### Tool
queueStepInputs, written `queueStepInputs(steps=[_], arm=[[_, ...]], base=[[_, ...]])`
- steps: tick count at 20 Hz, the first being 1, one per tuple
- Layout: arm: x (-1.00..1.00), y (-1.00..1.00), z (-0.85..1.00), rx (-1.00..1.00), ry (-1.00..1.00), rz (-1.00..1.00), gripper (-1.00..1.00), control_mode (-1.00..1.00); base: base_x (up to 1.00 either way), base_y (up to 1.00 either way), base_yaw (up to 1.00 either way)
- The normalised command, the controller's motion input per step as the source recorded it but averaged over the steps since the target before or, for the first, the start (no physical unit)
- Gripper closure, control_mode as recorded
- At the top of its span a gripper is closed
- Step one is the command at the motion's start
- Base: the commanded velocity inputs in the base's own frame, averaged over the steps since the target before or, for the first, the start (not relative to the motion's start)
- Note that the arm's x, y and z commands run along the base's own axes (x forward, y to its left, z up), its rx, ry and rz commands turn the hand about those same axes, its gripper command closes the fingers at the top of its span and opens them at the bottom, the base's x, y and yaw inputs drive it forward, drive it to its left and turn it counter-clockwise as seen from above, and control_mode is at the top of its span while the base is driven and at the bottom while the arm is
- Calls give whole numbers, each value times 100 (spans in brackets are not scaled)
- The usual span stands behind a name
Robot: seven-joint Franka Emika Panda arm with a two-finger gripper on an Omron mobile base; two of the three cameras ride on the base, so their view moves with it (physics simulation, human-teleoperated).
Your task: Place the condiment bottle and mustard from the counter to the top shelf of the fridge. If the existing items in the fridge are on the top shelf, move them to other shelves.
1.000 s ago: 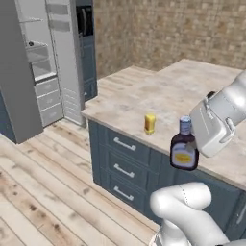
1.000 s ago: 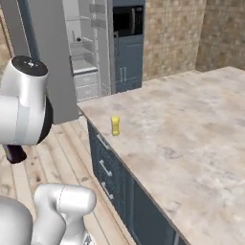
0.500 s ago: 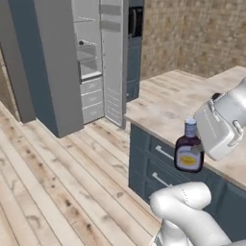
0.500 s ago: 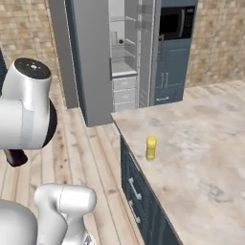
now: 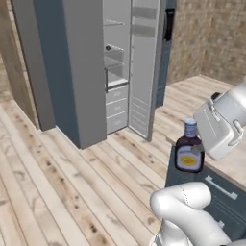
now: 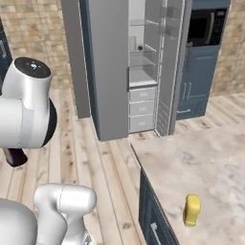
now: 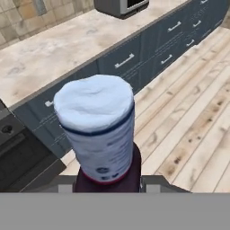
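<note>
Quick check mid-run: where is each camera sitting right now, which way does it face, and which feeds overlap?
Left base view: behind the arm's left, facing the open fridge; the pincer holds the condiment bottle.
Right base view: behind the arm's right, same fridge, plus the counter with the mustard; white arm at left.
Hand view: on the hand, looking along the bottle's blue cap toward floor and drawers.
Both base views share the fridge.

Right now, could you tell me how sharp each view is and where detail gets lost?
Left base view: softly blurred, the condiment bottle label unreadable. Right base view: the mustard a plain yellow blob, the fridge shelves faint. Hand view: the bottle's cap looms large, close and smeared.
</note>
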Motion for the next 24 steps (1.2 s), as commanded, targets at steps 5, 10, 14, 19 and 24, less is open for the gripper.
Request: queueStepInputs(steps=[5,10,14,19,24], arm=[[0,0,0,0,0,0,100,100],[0,0,0,0,0,0,100,100],[0,0,0,0,0,0,100,100],[0,0,0,0,0,0,100,100],[0,0,0,0,0,0,100,100]], base=[[100,2,8],[100,0,3],[100,0,1],[100,0,0],[100,0,0]])
